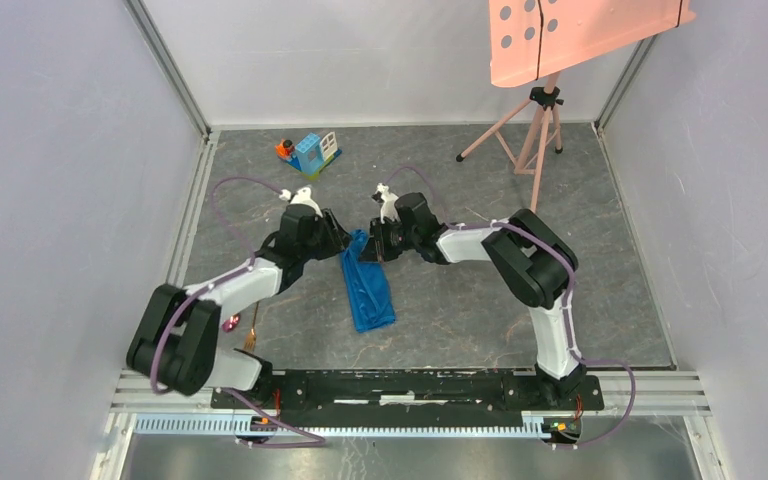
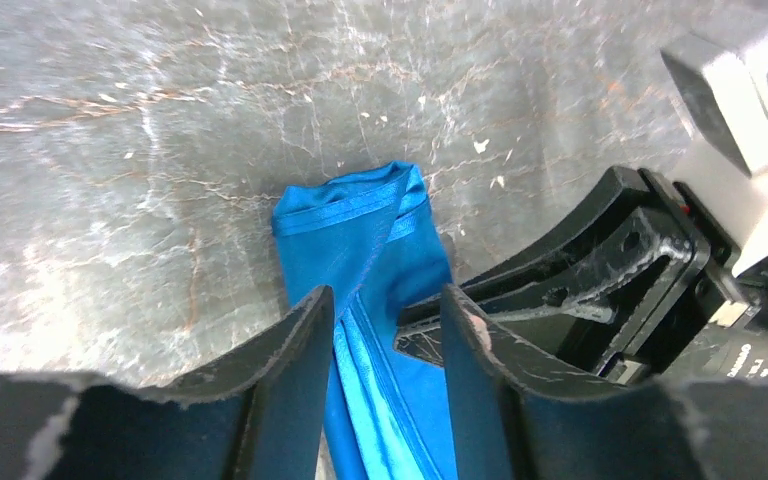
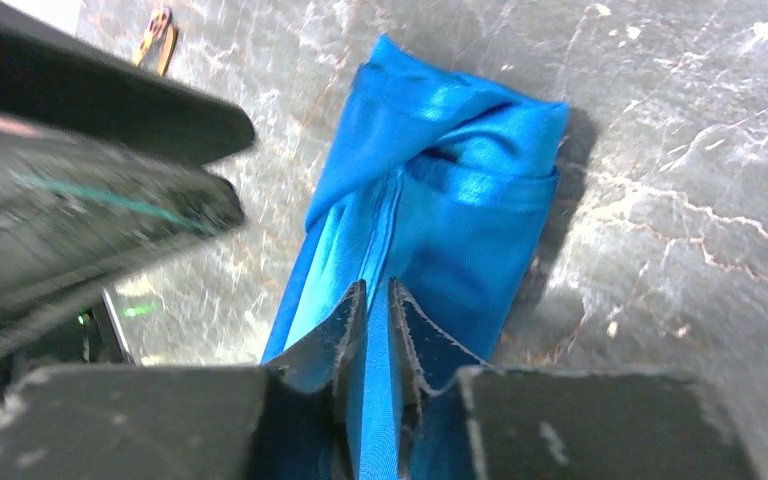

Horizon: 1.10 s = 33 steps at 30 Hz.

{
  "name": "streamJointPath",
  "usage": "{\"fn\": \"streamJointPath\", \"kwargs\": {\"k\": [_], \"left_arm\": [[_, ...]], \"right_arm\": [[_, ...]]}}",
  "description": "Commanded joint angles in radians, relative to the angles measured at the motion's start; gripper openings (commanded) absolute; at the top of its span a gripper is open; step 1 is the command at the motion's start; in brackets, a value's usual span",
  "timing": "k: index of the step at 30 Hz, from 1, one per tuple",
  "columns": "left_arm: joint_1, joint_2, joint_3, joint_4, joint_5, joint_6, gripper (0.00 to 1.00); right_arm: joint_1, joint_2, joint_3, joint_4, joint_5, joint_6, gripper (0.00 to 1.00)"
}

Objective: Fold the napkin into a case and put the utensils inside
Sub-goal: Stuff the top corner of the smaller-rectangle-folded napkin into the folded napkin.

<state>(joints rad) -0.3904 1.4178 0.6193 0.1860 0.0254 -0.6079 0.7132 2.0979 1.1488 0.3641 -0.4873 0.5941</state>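
We are folding: napkin (image 1: 368, 288), narrow strip, lying mid table (image 1: 460, 310). Right gripper (image 3: 377, 292) pinching its hem, jaws nearly closed; left gripper (image 2: 388, 305) above cloth, jaws apart. Next, we judge: finishing fold. Utensils (image 1: 250, 335) lying beside left arm (image 1: 235, 285).

1. A bright blue folded cloth napkin (image 2: 360, 230) lies as a narrow strip on the grey marbled tabletop (image 2: 110, 150), with its hemmed far end showing.
2. The left gripper (image 2: 385, 300) has its dark fingers (image 2: 295, 350) spread, above the napkin.
3. The right gripper (image 2: 430, 325), black, reaches in from the right, its tip touching the cloth.
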Motion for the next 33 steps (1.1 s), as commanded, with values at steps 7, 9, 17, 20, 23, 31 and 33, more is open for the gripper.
{"fn": "streamJointPath", "kwargs": {"k": [7, 9, 17, 20, 23, 31, 33], "left_arm": [[0.044, -0.229, -0.066, -0.321, 0.021, -0.263, 0.52], [0.043, -0.241, -0.107, -0.294, 0.072, -0.289, 0.49], [0.035, -0.274, -0.238, -0.203, 0.139, -0.322, 0.42], [0.028, -0.259, -0.283, -0.126, 0.164, -0.347, 0.36], [0.013, -0.241, -0.304, -0.092, 0.171, -0.357, 0.34], [-0.052, -0.197, -0.323, -0.037, 0.147, -0.412, 0.34], [-0.071, -0.188, -0.323, -0.037, 0.131, -0.42, 0.35]], "right_arm": [[0.06, -0.251, -0.01, -0.353, 0.118, -0.384, 0.51], [0.083, -0.269, -0.016, -0.395, 0.173, -0.422, 0.58], [0.196, -0.257, 0.04, -0.508, 0.375, -0.453, 0.62], [0.207, -0.244, 0.041, -0.505, 0.388, -0.436, 0.53], [0.216, -0.229, 0.046, -0.497, 0.389, -0.43, 0.43], [0.23, -0.173, 0.059, -0.49, 0.405, -0.423, 0.42], [0.238, -0.166, 0.062, -0.49, 0.418, -0.422, 0.47]]}}
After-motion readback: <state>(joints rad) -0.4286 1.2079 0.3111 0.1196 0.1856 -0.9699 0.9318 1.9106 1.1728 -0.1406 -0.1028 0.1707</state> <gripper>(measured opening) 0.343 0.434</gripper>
